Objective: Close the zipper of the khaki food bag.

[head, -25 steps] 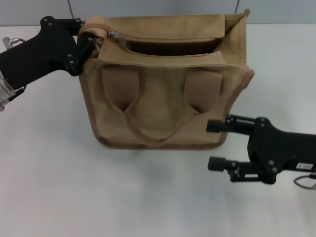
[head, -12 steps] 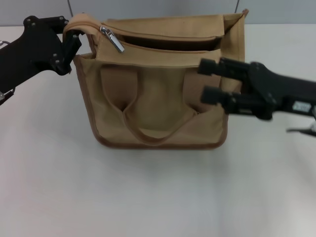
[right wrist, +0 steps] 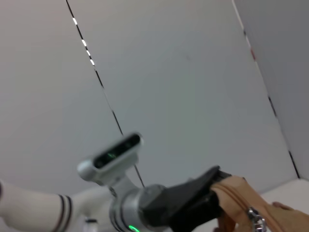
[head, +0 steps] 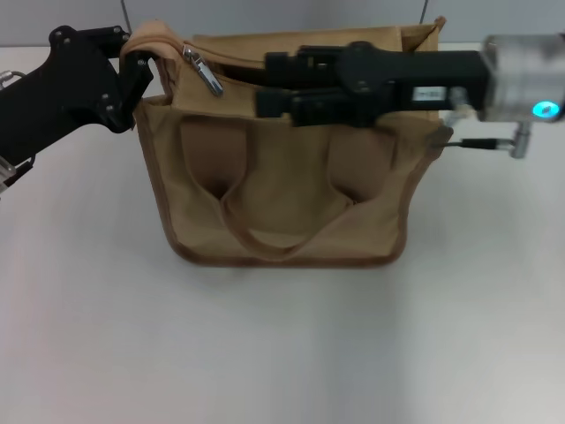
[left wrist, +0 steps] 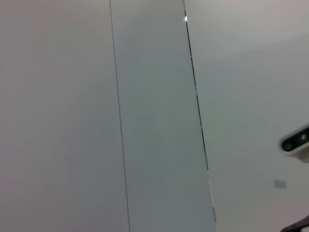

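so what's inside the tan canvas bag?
Nothing identifiable: the tan canvas bag gapes only as a dark slot beside the silver zipper pull. The black right gripper covers most of that opening.

Black claws, silver wrist, green light

The khaki food bag is stood on the table, its handle on the near face. The left gripper is clamped on the bag's top left corner; the zipper slider lies just right of those fingers. The right gripper is held over the top opening, fingertips spread and pointed left, the slider near but apart from them
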Motion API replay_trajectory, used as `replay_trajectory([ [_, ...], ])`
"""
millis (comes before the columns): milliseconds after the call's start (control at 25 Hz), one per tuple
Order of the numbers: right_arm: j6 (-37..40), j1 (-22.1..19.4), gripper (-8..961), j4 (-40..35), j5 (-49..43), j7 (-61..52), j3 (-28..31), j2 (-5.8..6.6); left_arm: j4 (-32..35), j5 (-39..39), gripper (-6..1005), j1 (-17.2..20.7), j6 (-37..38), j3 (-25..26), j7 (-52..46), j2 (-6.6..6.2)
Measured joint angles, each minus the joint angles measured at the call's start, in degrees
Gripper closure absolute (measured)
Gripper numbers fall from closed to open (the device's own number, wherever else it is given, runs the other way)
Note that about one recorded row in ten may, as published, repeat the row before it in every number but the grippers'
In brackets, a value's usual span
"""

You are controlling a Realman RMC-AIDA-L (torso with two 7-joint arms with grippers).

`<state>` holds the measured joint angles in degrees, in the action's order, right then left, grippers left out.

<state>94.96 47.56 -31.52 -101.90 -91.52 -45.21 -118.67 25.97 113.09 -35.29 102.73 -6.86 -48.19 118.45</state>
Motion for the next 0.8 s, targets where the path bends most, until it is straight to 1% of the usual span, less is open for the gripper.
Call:
replay_trajectory([
  [120, -4.3, 2.2, 167, -0.2, 0.0, -1.3, -3.0, -0.26, -0.4, -0.1, 1000, -0.1, 0.0, 0.0, 0.0, 0.01],
  [280, -6.3, 3.1, 244, -0.2, 0.1, -2.0, -3.3, -0.36, -0.7, -0.3, 1000, -0.2, 0.1, 0.0, 0.0, -0.04],
  [440, -8.1, 3.9, 321, -0.2, 0.3, -2.4, -5.1, -0.44, -0.7, -0.5, 1000, -0.2, 0.1, 0.0, 0.0, -0.04],
  [520, -9.3, 4.4, 407, -0.2, 0.5, -2.7, -6.8, -0.55, -0.7, -0.5, 1000, -0.2, 0.1, 0.0, 0.0, -0.03],
  [640, -10.2, 4.6, 537, -0.2, 0.6, -2.9, -7.5, -0.64, -0.7, -0.5, 1000, -0.3, 0.1, 0.0, 0.0, -0.02],
  [800, -12.2, 5.0, 582, -0.3, 0.6, -4.1, -8.5, -0.77, -0.7, -0.5, 1000, -0.5, 0.1, 0.0, 0.0, 0.00],
])
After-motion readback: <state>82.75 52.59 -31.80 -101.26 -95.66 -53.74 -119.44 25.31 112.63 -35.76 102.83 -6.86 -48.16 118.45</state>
